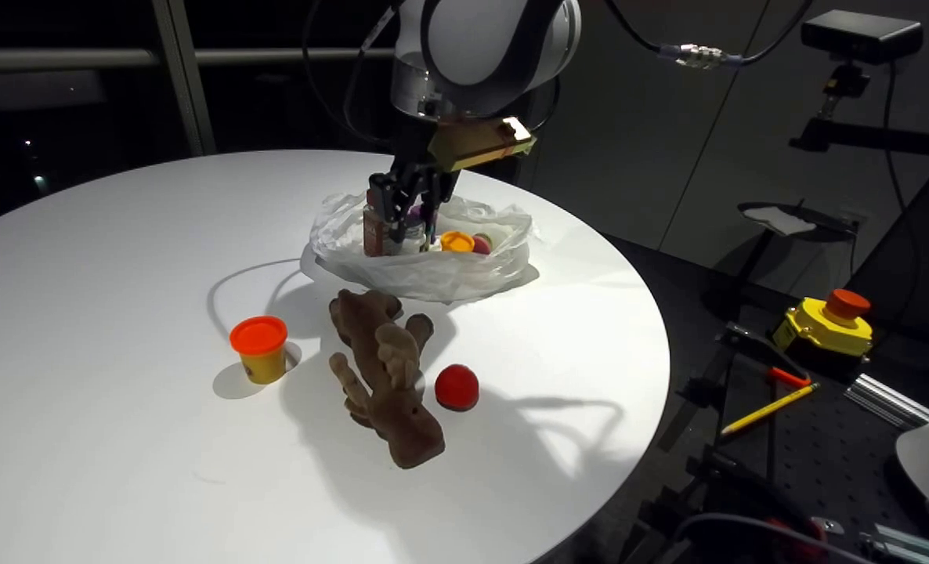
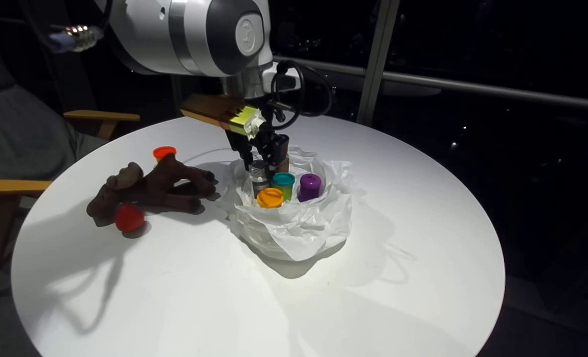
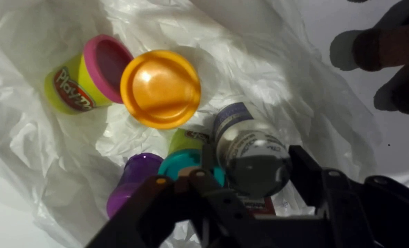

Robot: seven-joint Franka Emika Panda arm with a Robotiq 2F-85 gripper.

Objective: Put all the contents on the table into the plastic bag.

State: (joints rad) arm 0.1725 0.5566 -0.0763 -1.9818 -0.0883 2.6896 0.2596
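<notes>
- The fingers point(image 3: 306, 175) are parted around the grey bottle point(image 3: 254, 162), a gap being seen on one side.
- In the bag point(image 2: 294, 240), that bottle is joined by the red-brown bottle point(image 1: 373, 235) and the orange cup point(image 3: 160, 90), teal cup point(image 2: 284, 182), purple cup point(image 2: 310, 187) and pink cup point(image 3: 70, 89).
- On the counter point(image 1: 104, 454), the plush point(image 1: 390, 399), red-lidded cup point(image 1: 261, 350) and red object point(image 1: 457, 388) are placed outside.

Four tubs point(image 1: 263, 360), two bottles point(image 3: 251, 148), one each of plush point(image 1: 370, 345), bag point(image 1: 449, 279), red object point(image 1: 457, 388), purple object point(image 2: 310, 187).

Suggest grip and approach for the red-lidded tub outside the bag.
Probably opposite sides of the lid, coming straight down: the tub stands upright, lid topmost and widest, and in an exterior view the table shows between it and the brown plush.
</notes>
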